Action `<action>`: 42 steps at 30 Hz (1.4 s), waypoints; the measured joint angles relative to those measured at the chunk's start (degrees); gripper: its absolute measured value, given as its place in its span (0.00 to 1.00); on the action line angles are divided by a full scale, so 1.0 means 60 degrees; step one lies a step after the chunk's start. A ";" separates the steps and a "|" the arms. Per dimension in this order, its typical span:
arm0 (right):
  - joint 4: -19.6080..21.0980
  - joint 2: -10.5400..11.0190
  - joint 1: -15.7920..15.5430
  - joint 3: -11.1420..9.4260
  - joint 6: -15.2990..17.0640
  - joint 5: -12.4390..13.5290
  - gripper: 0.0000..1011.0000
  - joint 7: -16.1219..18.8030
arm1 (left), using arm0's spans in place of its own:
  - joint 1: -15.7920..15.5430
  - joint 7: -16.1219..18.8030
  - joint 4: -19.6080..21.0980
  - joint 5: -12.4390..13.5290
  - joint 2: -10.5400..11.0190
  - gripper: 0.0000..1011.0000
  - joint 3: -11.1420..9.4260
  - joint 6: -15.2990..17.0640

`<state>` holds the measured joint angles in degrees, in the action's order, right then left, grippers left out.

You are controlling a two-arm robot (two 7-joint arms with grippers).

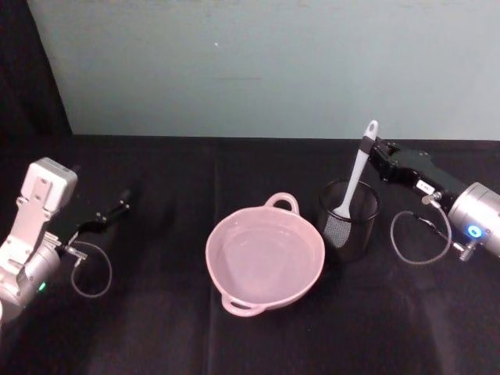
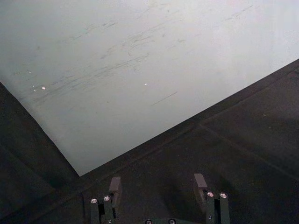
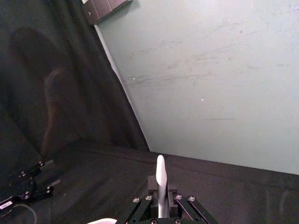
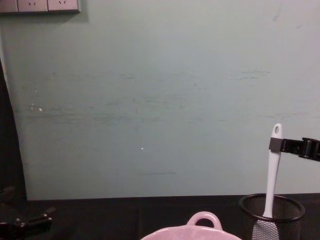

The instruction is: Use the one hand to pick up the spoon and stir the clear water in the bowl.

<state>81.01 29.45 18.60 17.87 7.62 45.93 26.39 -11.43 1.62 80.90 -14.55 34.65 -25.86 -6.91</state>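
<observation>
The white spoon (image 1: 355,176) stands in the black mesh cup (image 1: 348,220), its handle rising above the cup's rim. My right gripper (image 1: 369,146) is shut on the handle near its top end, as the chest view shows at the spoon (image 4: 273,170) and gripper (image 4: 275,145). In the right wrist view the spoon's handle (image 3: 161,184) sticks up between the fingers. The pale pink bowl (image 1: 265,254) holding clear water sits left of the cup at the table's middle. My left gripper (image 1: 117,211) rests open at the far left, its fingers (image 2: 115,185) spread apart over the black cloth.
Black cloth covers the table (image 1: 156,328). A pale green wall (image 4: 150,100) stands behind it. The mesh cup (image 4: 271,212) sits close to the bowl's (image 4: 202,227) right side. Grey cable loops hang beside each wrist.
</observation>
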 joint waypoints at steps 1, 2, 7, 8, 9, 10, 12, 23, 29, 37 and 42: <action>-0.0033 -0.0002 0.0007 0.0015 0.0000 0.0048 0.12 -0.0008 | 0.0000 0.0000 0.0000 0.0000 0.0000 0.99 0.0000 0.0000; -0.0047 -0.0004 0.0010 0.0022 0.0001 0.0073 0.12 -0.0011 | 0.0000 0.0000 0.0000 0.0000 0.0000 0.99 0.0000 0.0000; -0.0142 -0.0019 0.0036 0.0069 -0.0017 0.0197 0.12 -0.0014 | 0.0000 0.0000 0.0000 0.0000 0.0000 0.99 -0.0001 0.0000; -0.0173 -0.0026 0.0043 0.0082 -0.0036 0.0227 0.12 -0.0016 | 0.0000 0.0000 0.0000 0.0000 0.0000 0.99 0.0000 0.0000; -0.0187 -0.0028 0.0045 0.0088 -0.0045 0.0242 0.12 -0.0016 | 0.0000 0.0000 0.0000 0.0000 0.0000 0.99 0.0000 0.0000; -0.0202 -0.0031 0.0048 0.0094 -0.0052 0.0254 0.12 -0.0016 | 0.0000 0.0000 0.0000 0.0000 0.0000 0.99 0.0000 0.0000; -0.0232 -0.0035 0.0056 0.0106 -0.0071 0.0285 0.12 -0.0018 | -0.0001 0.0000 0.0000 0.0000 0.0000 0.99 0.0000 0.0000; -0.0546 -0.0123 0.0002 0.0124 -0.0271 0.0449 0.26 -0.0064 | 0.0000 0.0000 0.0000 0.0000 0.0000 0.99 0.0000 0.0000; -0.0780 -0.0140 -0.0044 0.0092 -0.0288 0.0513 0.46 -0.0121 | 0.0000 0.0000 0.0000 0.0000 0.0000 0.99 -0.0001 0.0000; -0.1170 -0.0150 0.0009 0.0078 -0.0264 0.0536 0.70 -0.0119 | -0.0001 0.0000 0.0000 0.0000 0.0000 0.99 0.0000 0.0000; -0.1307 -0.0153 0.0030 0.0063 -0.0221 0.0544 0.83 -0.0117 | 0.0000 0.0000 0.0000 0.0000 0.0000 0.99 -0.0001 0.0000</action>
<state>73.17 28.53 18.78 18.24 6.29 49.19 25.69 -11.43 1.62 80.90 -14.55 34.64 -25.86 -6.91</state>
